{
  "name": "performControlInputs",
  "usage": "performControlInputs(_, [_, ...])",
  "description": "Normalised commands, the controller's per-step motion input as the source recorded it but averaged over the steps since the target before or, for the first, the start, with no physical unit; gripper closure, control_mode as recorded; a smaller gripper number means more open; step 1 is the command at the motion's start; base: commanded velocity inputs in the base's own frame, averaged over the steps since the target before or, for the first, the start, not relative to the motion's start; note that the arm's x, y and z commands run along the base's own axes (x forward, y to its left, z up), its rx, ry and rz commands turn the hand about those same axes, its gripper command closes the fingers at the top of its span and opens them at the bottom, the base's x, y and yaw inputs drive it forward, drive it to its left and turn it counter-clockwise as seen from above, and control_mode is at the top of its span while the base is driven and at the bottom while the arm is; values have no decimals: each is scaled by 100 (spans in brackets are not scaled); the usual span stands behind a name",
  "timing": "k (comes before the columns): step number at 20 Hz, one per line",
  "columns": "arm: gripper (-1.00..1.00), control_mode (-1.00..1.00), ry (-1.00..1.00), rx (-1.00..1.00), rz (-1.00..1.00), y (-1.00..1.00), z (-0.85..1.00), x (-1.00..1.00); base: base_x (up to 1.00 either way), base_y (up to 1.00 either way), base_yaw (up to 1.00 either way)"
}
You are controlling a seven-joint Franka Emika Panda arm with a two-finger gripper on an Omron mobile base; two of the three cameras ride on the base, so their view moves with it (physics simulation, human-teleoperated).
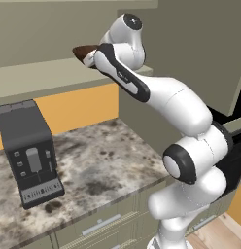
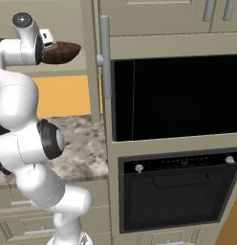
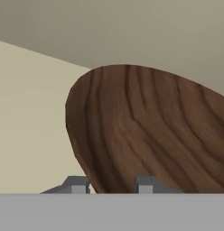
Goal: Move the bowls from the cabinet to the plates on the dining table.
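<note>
Hand (image 3: 111, 185) clamps brown bowl (image 3: 150, 131) rim; fingertips mostly cut off, cabinet (image 1: 40, 78) shelf behind.

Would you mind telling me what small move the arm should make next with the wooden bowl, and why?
Probably a short, level pull straight back out of the cabinet. The gripper appears shut on the dark wood-grain bowl, its fingertips either side of the wall in the hand view, and the bowl hangs at the shelf's edge in both base views, above the counter. No plate or dining table is in sight yet.
</note>
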Motion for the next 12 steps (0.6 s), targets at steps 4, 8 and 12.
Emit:
performControlInputs(4, [100,-100,-6,-3,1,6,27,-33,0,0,0])
performControlInputs(8, [100,-100,-5,-1,0,10,25,-57,0,0,0])
performControlInputs(12, [100,-100,0,0,0,9,15,-74,0,0,0])
